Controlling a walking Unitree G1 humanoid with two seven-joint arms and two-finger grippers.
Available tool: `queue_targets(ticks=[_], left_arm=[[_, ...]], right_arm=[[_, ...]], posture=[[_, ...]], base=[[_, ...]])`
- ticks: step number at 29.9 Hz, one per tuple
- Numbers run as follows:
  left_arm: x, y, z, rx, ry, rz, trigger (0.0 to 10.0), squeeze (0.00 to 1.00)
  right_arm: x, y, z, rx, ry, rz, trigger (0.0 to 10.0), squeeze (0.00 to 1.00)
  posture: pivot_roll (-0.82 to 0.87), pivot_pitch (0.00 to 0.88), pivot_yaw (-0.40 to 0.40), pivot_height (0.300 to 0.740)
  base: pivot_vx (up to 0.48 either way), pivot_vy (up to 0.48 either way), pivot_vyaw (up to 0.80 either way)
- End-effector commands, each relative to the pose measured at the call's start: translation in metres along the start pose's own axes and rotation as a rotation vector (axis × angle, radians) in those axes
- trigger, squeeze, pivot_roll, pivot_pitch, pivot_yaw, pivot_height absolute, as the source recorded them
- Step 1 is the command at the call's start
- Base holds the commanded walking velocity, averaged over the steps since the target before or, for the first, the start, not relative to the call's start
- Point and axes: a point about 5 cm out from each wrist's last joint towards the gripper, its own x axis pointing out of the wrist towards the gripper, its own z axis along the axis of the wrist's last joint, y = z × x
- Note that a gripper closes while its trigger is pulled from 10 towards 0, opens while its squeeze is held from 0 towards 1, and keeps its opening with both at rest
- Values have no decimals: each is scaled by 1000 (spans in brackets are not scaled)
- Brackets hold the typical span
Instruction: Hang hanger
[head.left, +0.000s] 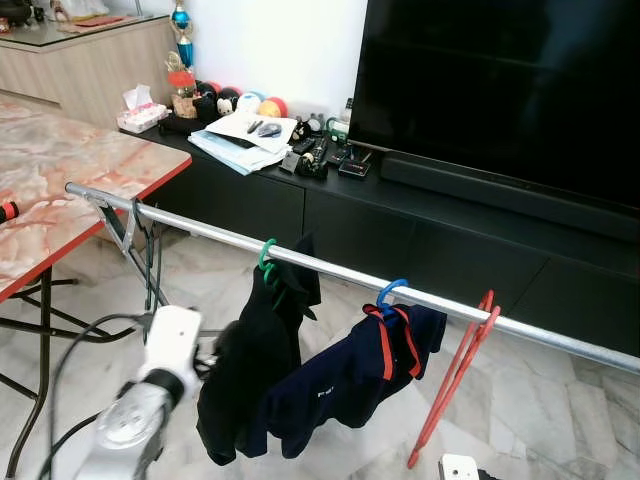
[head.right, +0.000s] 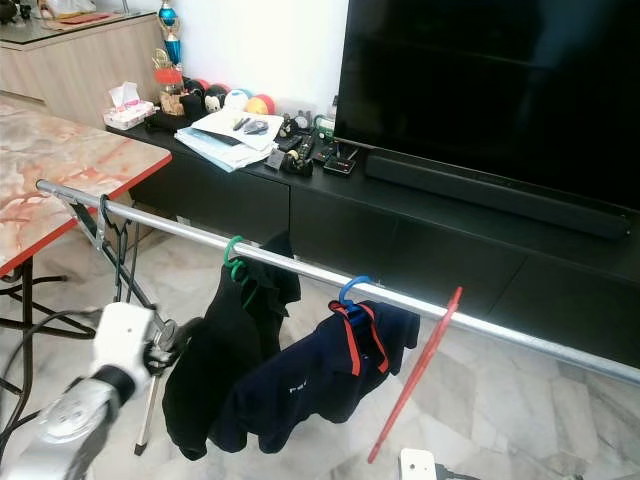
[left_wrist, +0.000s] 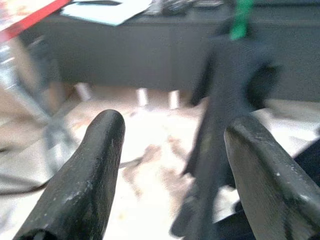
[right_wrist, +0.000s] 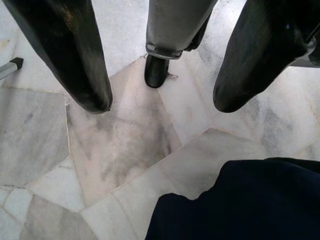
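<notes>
A silver rail runs from the left, near the table, down to the right. Three hangers hook over it. A green hanger carries a black garment. A blue hanger carries a navy shirt with red trim. A bare red hanger hangs furthest right. My left arm reaches up from the lower left, beside the black garment. My left gripper is open, with nothing between its fingers. My right gripper is open, points down at the marble floor, and has navy cloth below it.
A marble-topped table with a red edge stands at the left. Behind the rail is a black TV cabinet carrying papers, remotes and a large TV. The rack's folding legs stand at the rail's left end. A grey post with a black foot stands on the floor.
</notes>
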Motion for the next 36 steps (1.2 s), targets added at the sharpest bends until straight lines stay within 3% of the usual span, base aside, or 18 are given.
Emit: queue_targets(ticks=[1,2,3,4,5,6,9,18,36], left_arm=[[-9,16,-29,4,122,85,10000,0],[-13,20,-42,6,175,106,10000,0],[-22,24,-71,12,293,135,10000,0],[-22,24,-71,12,293,135,10000,0],[-33,24,-102,-1,420,150,10000,0],[-40,23,-117,-14,481,155,10000,0],[-50,11,-137,-42,566,125,10000,0],[-45,-9,-149,-96,575,99,10000,0],[-44,-9,-166,-98,610,86,10000,0]], right_arm=[[0,-1,-1,6,3,-7,10000,0],[0,-1,-1,6,3,-6,10000,0],[0,-1,-1,8,2,-7,10000,0],[0,-1,-1,8,2,-7,10000,0],[0,0,0,10,0,-7,10000,0],[0,0,-1,12,0,-7,10000,0],[0,0,-1,12,1,-11,10000,0],[-1,-4,-2,5,7,-16,10000,0],[0,1,2,15,-4,-12,10000,0]], posture=[[214,13,-49,740],[215,10,-49,740],[212,5,-47,740],[212,5,-47,740],[211,0,-42,740],[210,0,-41,740],[196,0,-38,740],[203,0,-38,740],[201,0,-34,740]], base=[[0,0,0],[0,0,0],[0,0,0],[0,0,0],[0,0,0],[0,0,0],[0,0,0],[0,0,0],[0,433,0]])
